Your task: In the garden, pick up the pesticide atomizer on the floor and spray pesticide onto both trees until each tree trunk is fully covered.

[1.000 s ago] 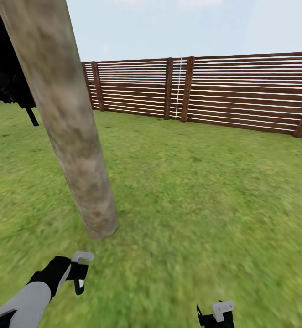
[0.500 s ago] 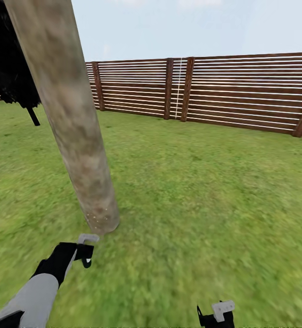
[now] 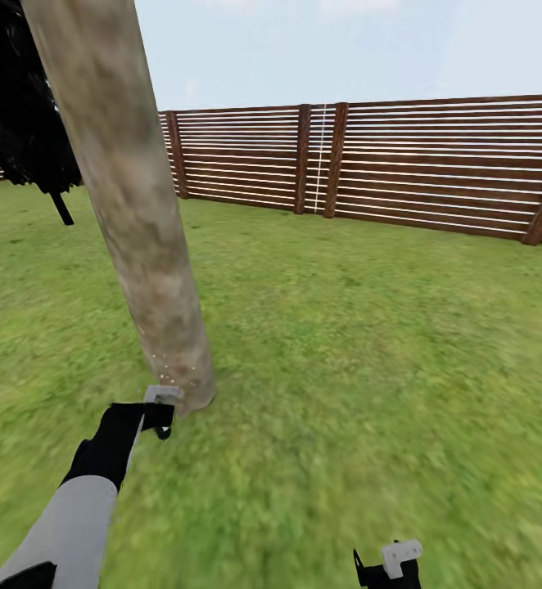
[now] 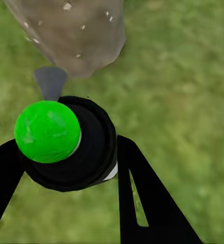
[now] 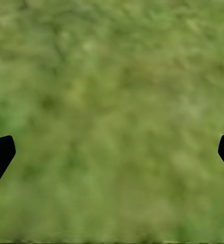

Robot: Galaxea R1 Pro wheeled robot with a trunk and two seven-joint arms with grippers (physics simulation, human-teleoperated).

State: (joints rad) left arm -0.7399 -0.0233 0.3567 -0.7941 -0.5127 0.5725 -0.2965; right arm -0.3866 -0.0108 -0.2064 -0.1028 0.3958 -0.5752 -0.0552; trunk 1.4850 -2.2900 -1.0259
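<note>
Stretching across the head view, the lawn (image 3: 369, 343) runs back to a brown slatted fence (image 3: 435, 164). A pale mottled tree trunk (image 3: 132, 204) leans up from the grass, its lowest part speckled with tiny light dots. A dark tree (image 3: 17, 106) stands behind it. The left gripper (image 3: 160, 407) sits just beside the trunk's base, fingers (image 4: 142, 193) clamped on the pesticide atomizer (image 4: 73, 145), which shows a green top. The right gripper (image 5: 112, 147) hangs over grass with fingers spread wide.
</note>
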